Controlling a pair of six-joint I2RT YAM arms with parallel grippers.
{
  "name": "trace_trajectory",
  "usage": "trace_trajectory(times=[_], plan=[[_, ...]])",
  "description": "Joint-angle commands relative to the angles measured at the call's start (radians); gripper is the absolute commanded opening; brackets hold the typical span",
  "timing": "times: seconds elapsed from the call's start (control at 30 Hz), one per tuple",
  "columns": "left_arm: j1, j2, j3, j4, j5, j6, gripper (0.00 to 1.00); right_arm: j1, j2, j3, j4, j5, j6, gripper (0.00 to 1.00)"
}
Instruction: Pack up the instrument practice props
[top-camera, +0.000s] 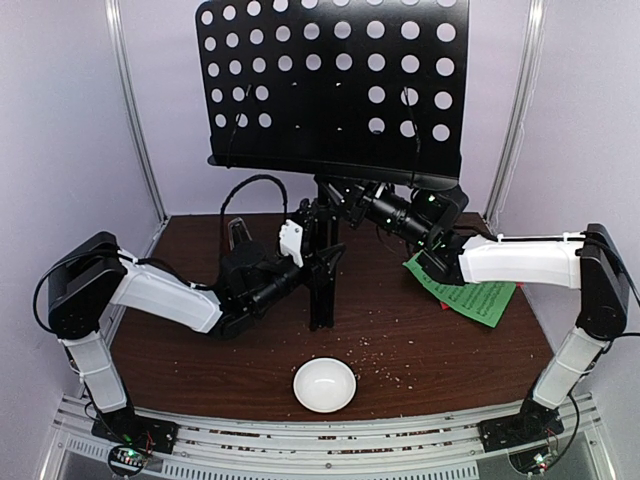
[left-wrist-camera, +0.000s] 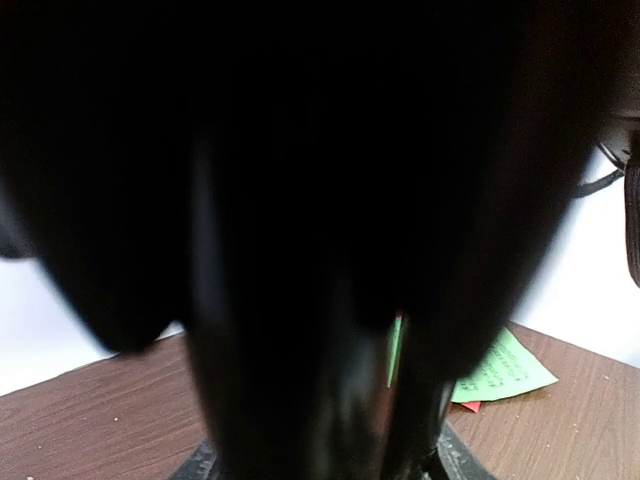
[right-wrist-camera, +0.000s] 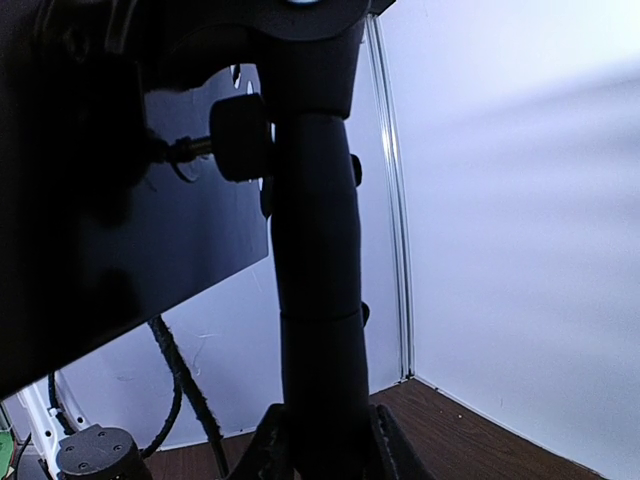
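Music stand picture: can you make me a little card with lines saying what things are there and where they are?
stand: upright mid table, holed black desk on top
left fingers: by the stand's lower pole; grip unclear
right fingers: closed around the pole, just under the desk
green sheet: flat on the table, right side
red sheet: only a corner peeks from under the green sheet
bowl: white, empty, near the front edge
crumbs: scattered right of the bowl
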Motion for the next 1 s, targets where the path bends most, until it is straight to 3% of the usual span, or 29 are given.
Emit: trace_trajectory(times=[0.0, 0.13, 0.27, 0.37, 0.43, 0.57, 0.77, 0.97], plan=[[0.008, 0.024, -0.007, -0.037, -0.029, 0.005, 0.52, 0.015, -0.042, -0.011, 0.029, -0.008, -0.004, 0.0], [0.008, 0.051, 0.024, -0.067, -0.031, 0.008, 0.79, 0.02, -0.046, -0.016, 0.04, -0.002, 0.001, 0.0], [0.008, 0.084, 0.057, -0.084, -0.036, 0.013, 0.92, 0.022, -0.052, -0.019, 0.042, 0.013, 0.007, 0.0], [0.007, 0.102, 0.075, -0.089, -0.033, 0.022, 0.94, 0.021, -0.056, -0.025, 0.042, 0.025, 0.01, 0.0], [0.008, 0.107, 0.08, -0.084, -0.032, 0.029, 0.89, 0.022, -0.06, -0.029, 0.043, 0.033, 0.011, 0.0], [0.008, 0.107, 0.074, -0.073, -0.054, 0.031, 0.61, 0.022, -0.071, -0.042, 0.055, 0.058, 0.014, 0.0], [0.008, 0.041, 0.034, -0.07, -0.086, 0.05, 0.33, 0.021, -0.096, -0.037, 0.021, 0.184, 0.017, 0.0], [0.008, -0.106, 0.015, -0.175, -0.096, 0.112, 0.31, 0.022, -0.109, 0.013, -0.084, 0.35, 0.014, 0.0]])
